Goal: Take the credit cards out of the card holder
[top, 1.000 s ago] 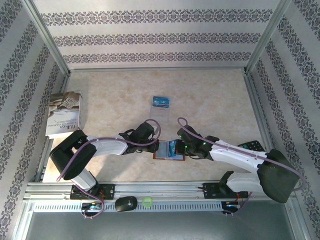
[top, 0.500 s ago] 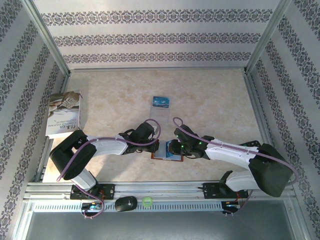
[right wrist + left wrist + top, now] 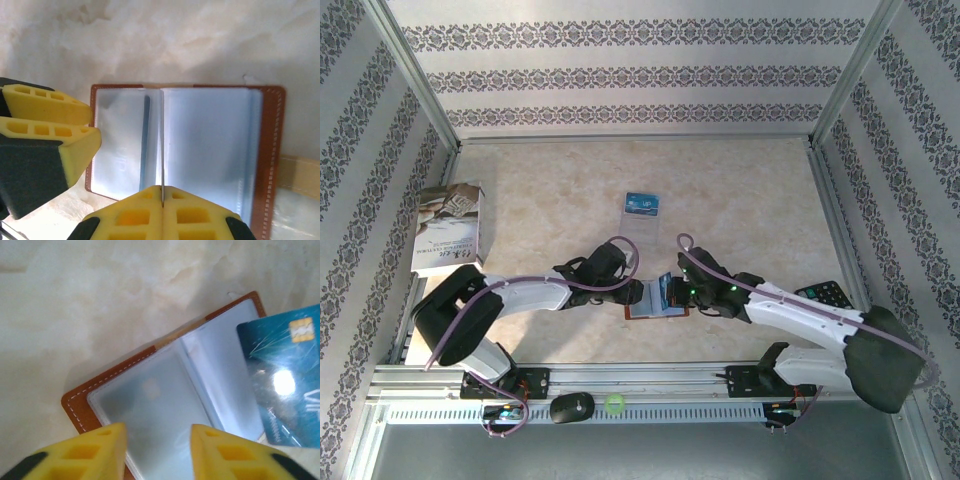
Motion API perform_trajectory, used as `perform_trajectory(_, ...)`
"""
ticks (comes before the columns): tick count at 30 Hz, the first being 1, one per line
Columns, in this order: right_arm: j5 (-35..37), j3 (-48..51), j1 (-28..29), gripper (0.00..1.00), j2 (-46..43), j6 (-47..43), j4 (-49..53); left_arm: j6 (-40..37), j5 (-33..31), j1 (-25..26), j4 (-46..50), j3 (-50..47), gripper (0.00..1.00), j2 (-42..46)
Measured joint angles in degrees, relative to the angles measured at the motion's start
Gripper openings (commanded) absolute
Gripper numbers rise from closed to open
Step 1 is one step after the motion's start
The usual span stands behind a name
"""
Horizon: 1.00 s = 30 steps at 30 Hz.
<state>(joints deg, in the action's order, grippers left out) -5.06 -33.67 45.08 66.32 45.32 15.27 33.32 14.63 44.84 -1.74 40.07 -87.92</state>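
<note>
The reddish-brown card holder [image 3: 653, 311] lies open on the table, its clear sleeves facing up [image 3: 165, 405] [image 3: 210, 145]. My right gripper [image 3: 162, 192] is shut on a blue credit card [image 3: 285, 390], which stands on edge over the holder's middle and appears as a thin line [image 3: 162, 150] in the right wrist view. My left gripper [image 3: 159, 432] is open just above the holder's left sleeve with nothing between its yellow fingers [image 3: 47, 120]. A second blue card [image 3: 642, 204] lies flat farther back on the table.
A white-grey booklet [image 3: 448, 228] lies at the left edge. A black remote [image 3: 828, 293] sits at the right beside my right arm. A mouse [image 3: 572, 407] and a green ball [image 3: 613, 404] rest on the front rail. Metal frame posts border the table.
My left gripper has opened. My right gripper opened briefly, shut again on the blue card, and now holds it up on edge.
</note>
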Motion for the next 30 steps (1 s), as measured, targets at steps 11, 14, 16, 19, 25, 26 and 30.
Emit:
perform_trajectory(11, 1.7, -26.1, -7.1, 0.00, 10.5, -27.9, 6.2, -1.0, 0.2, -8.1, 6.1, 1.4, 1.00, 14.6)
perform_trajectory(14, 0.6, -33.2, -9.2, 0.00, 17.5, -38.0, 6.5, -1.0, 0.2, -9.9, 8.1, 0.0, 1.00, 17.7)
perform_trajectory(16, -1.0, -37.2, -10.9, 0.00, 22.5, -45.3, 7.3, -1.0, 0.2, -10.5, 9.5, -1.1, 1.00, 19.6)
perform_trajectory(19, -2.1, -43.5, -12.3, 0.00, 29.3, -55.1, 10.8, -1.0, 0.1, -11.6, 11.7, -2.7, 1.00, 22.1)
perform_trajectory(25, -3.4, -59.2, -13.1, 0.00, 41.2, -69.3, 18.6, -1.0, 0.1, -15.4, 15.3, -3.5, 1.00, 25.1)
perform_trajectory(26, -3.6, -61.0, -13.4, 0.00, 42.5, -70.9, 19.3, -1.0, 0.1, -15.8, 15.7, -3.5, 1.00, 25.4)
perform_trajectory(30, -4.5, -67.4, -15.0, 0.00, 46.9, -76.4, 22.3, -1.0, -0.1, -17.0, 17.4, -3.5, 1.00, 25.8)
